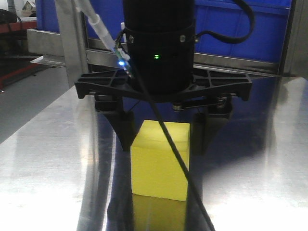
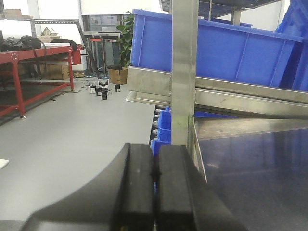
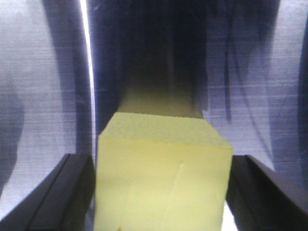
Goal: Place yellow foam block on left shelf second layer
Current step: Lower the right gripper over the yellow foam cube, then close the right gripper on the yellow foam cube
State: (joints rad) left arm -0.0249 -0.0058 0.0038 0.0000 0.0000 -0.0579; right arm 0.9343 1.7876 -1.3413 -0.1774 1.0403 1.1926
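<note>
Resting flat on the shiny metal shelf, the yellow foam block stands upright near the middle of the surface, well in from the shelf's left edge, its reflection directly under it. Right gripper hangs over it from behind, black body above, one finger on each side of the block. In the right wrist view the block fills the gap between the two dark fingers, which sit close against its left and right faces, so the right gripper is set to block width and holding it. Top face of the block looks grainy, edges sharp. A thin black cable runs down diagonally in front of the block toward the shelf's front edge. Blue bin sits behind the gripper past the shelf's back edge. Left gripper has its fingers pressed together with nothing between them; it sits off the shelf's left edge, by the steel post. Shelf surface shows to the right of that post, another blue bin on the level beyond, grey floor to the left.
</note>
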